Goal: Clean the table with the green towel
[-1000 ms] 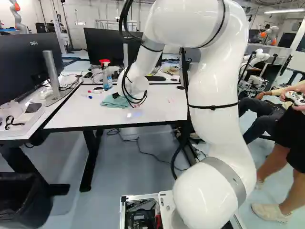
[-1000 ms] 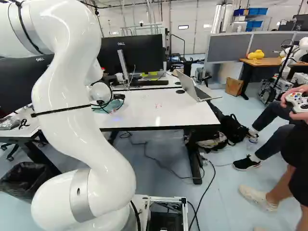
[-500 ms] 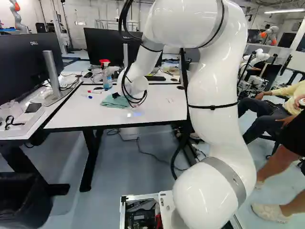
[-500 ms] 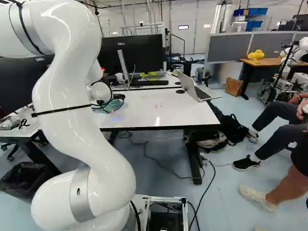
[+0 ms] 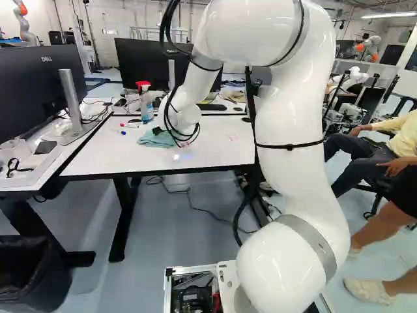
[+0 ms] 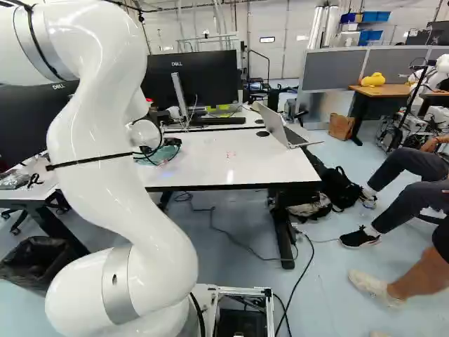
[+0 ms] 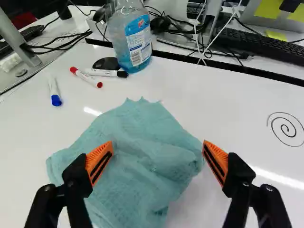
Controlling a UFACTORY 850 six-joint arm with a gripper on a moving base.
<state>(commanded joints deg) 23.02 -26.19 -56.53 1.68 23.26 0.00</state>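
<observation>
Where the green towel (image 7: 137, 156) is seen lying crumpled on the white table (image 7: 247, 109), the gripper (image 5: 159, 131) is held above it, its 2 fingers spread wide and nothing gripped between them. Ahead of the towel, 3 markers are seen: 1 blue-capped (image 7: 54, 92), 1 red-capped (image 7: 86, 77) and 1 black-capped (image 7: 105, 72), the last just beside a spray bottle (image 7: 133, 38). On the tabletop, well apart from the bottle, a black spiral (image 7: 287, 129) is drawn.

1 spray btl (image 7: 134, 45), 3 mkrs (image 7: 86, 77), 1 grn towel (image 7: 142, 156), 1 blk spiral (image 7: 288, 129), 1 laptop (image 6: 272, 125), 1 bin (image 5: 32, 277).
</observation>
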